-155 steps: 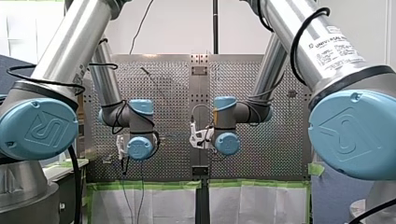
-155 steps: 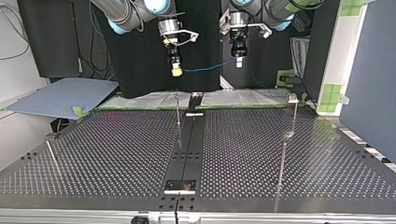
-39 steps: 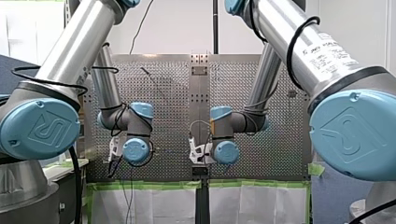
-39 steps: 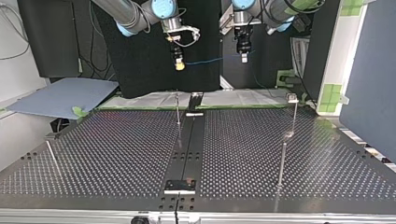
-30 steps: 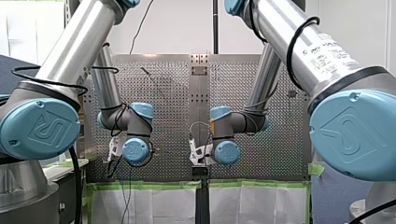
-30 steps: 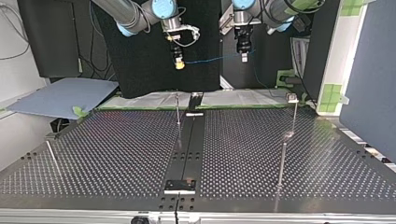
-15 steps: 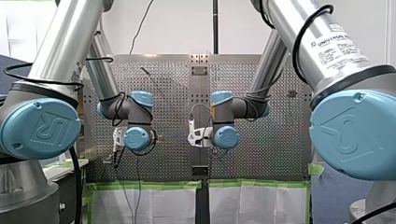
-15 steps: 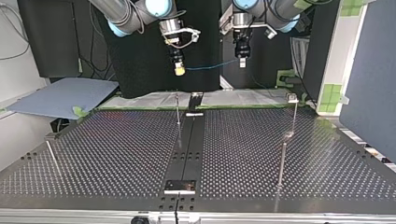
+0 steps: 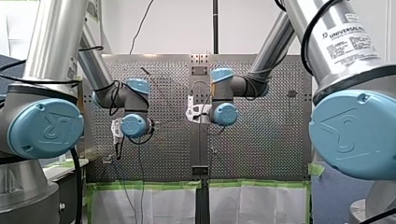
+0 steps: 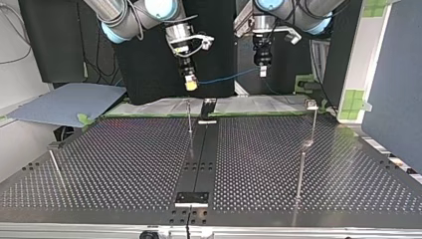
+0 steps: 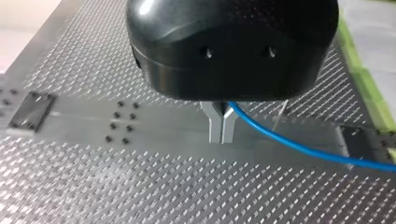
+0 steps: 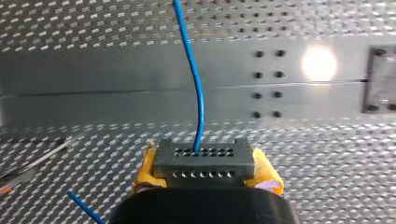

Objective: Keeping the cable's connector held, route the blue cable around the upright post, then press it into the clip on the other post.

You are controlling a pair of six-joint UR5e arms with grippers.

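Perforated metal is covering the counter (image 10: pixel 124 164), with a smooth dark strip (image 10: pixel 201 159) running down its middle and a black backdrop (image 10: pixel 149 64) hanging behind its far edge in the top view. Both arms are reaching in at the upper middle of that frame, and their jaws are hanging well above the plate.

My right arm (image 10: pixel 119 20) is entering from the upper left, its jaws pointing down. In the right wrist view these right jaws are clamping their yellow pads (image 12: pixel 266 179) on the grey connector (image 12: pixel 204 163), a block with two rows of small holes. The blue cable (image 12: pixel 198 93) is leaving the connector's upper row and running on ahead of the jaws.

My left arm (image 10: pixel 298 10) is entering from the upper right of the top view. In the left wrist view its two metal fingers (image 11: pixel 215 126) are pressing together, so the left jaws are gripping the cable, which is trailing off to one side over the counter.

Between the two sets of jaws the cable is hanging in a shallow sag in the upper middle of the top view, clear of every post. Below it, a thin post (image 10: pixel 189 117) is standing at the centre of the far edge. Another post (image 10: pixel 312 124) is standing at the right, carrying a small silvery piece (image 10: pixel 312 104) that may be the clip.
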